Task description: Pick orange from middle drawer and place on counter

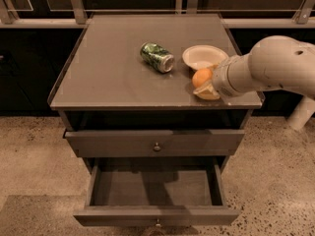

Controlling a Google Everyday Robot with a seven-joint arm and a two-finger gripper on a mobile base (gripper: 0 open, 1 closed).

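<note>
Camera view: the gripper (206, 82) is hanging just in front of the bowl (203, 56), releasing the orange (200, 76) low over the counter (118, 77), close to the front edge. The can (157, 57) is lying left of the bowl, and the middle drawer (152, 186) is sitting open well below it. My worry: it's a ball, so letting go here could be sending it rolling off the edge or into the bowl.

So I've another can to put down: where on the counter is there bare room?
The left half of the counter, from its left rim to the green can, is bare. The right front is crowded: bowl, orange and the gripper at it.
</note>
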